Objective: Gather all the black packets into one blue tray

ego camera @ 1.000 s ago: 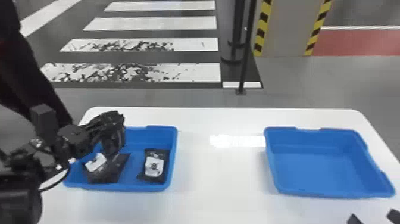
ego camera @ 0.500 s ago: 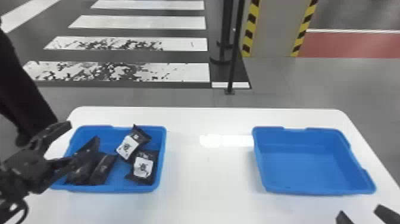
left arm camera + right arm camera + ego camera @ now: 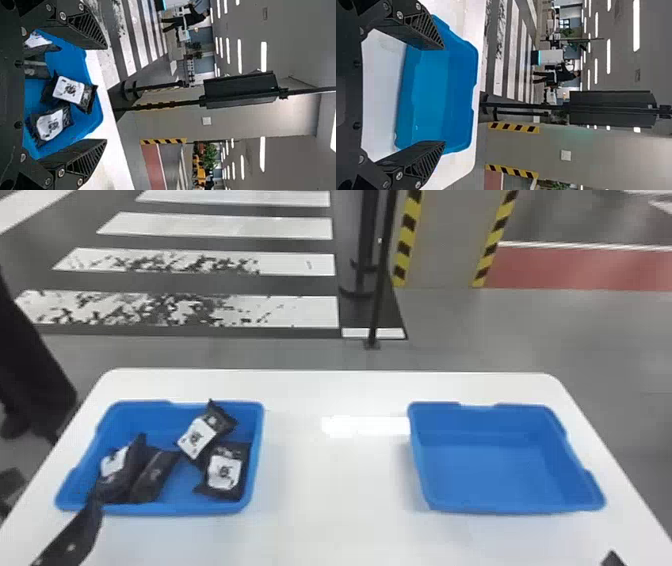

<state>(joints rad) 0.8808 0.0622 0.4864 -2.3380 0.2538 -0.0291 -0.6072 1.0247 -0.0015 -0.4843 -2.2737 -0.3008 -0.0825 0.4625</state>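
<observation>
Several black packets with white labels lie in the left blue tray [image 3: 165, 510]: one packet [image 3: 200, 435] toward the back right, another [image 3: 224, 472] at the front right, and a pair side by side at the left [image 3: 152, 475]. My left gripper [image 3: 75, 535] is at the tray's front left corner; in the left wrist view my left gripper [image 3: 106, 94] stands open, nothing between its fingertips. The right blue tray [image 3: 515, 509] holds no packets. My right gripper [image 3: 612, 559] is at the bottom right edge; in the right wrist view my right gripper [image 3: 443, 95] is open over that tray's side.
Both trays stand on a white table [image 3: 340, 490] with a wide gap between them. Beyond its far edge stand a dark pole [image 3: 382, 265] and a column with yellow-black stripes [image 3: 440, 240].
My left gripper has drawn back from the left tray toward the near left, leaving the packets lying in it. The head view has shifted slightly, and my right gripper sits lower in it.
</observation>
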